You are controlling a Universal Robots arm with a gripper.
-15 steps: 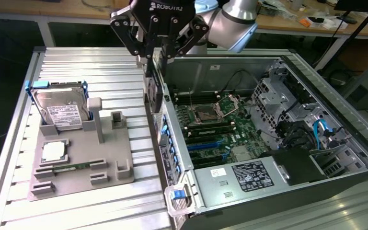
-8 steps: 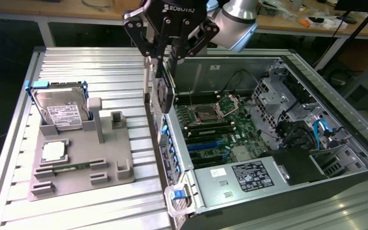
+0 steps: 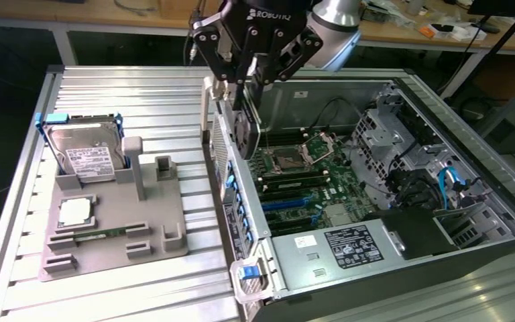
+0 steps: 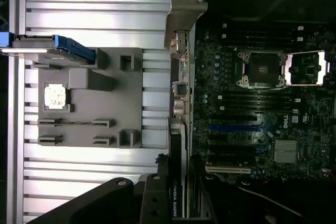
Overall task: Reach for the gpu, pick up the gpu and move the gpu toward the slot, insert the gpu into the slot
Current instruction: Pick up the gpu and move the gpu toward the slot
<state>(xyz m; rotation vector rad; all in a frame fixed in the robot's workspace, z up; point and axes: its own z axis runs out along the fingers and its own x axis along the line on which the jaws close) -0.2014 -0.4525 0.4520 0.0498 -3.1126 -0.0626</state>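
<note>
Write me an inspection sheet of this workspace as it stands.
Surface: ribbed aluminium table, grey plastic fixture tray on it.
Job's things: flat dark gpu card held above the open computer case rim; long blue slot on green motherboard empty.
Clutter: silver hard drive, square processor chip in tray.
Grippers: black gripper shut on gpu card.
Cables: blue cables inside case.
Surroundings: wooden workbench behind.
</note>
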